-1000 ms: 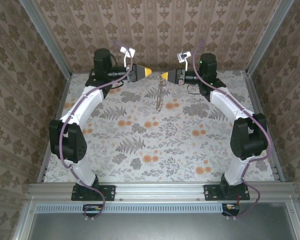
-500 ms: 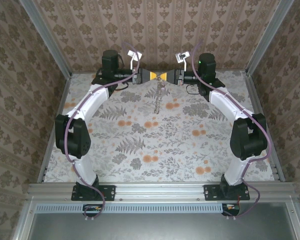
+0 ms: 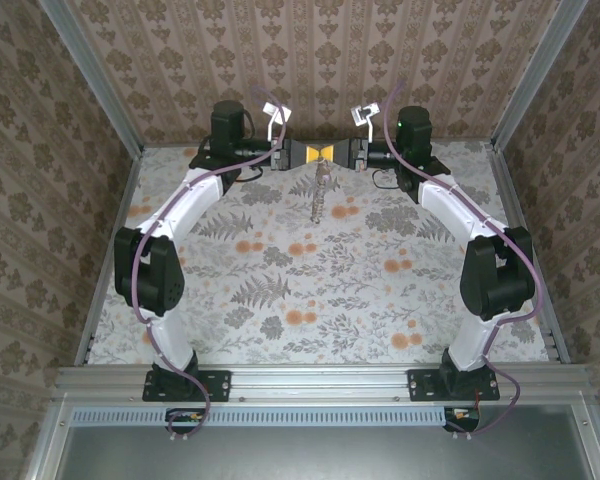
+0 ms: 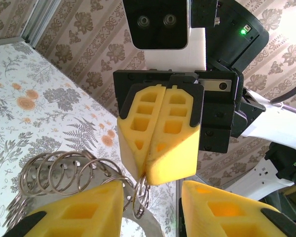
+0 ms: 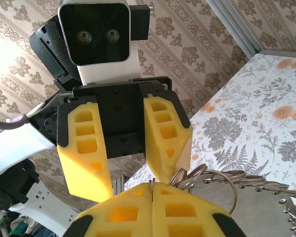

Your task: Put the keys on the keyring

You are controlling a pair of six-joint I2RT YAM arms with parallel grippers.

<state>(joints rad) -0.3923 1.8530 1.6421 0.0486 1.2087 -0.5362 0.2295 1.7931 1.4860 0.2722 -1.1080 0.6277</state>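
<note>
High over the far middle of the table my two grippers meet tip to tip. My right gripper (image 3: 331, 152) (image 5: 152, 195) is shut on one ring of the keyring (image 3: 320, 192), a metal plate with silver rings (image 4: 59, 172) (image 5: 227, 178) that dangles below it. My left gripper (image 3: 306, 152) (image 4: 150, 210) is open, its yellow fingers (image 5: 167, 133) either side of the right gripper's tip, one of them touching the rings. The plate is flat and grey, with the rings threaded through holes along its edges.
The floral tablecloth (image 3: 310, 290) lies under the arms, with patterned walls on three sides and metal frame posts (image 3: 100, 90) at the far corners. The arm bases sit on the rail (image 3: 320, 385) at the near edge.
My left gripper has swung right until its tips meet the right gripper's, and its jaws have narrowed a little. The right gripper has held still with the keyring.
</note>
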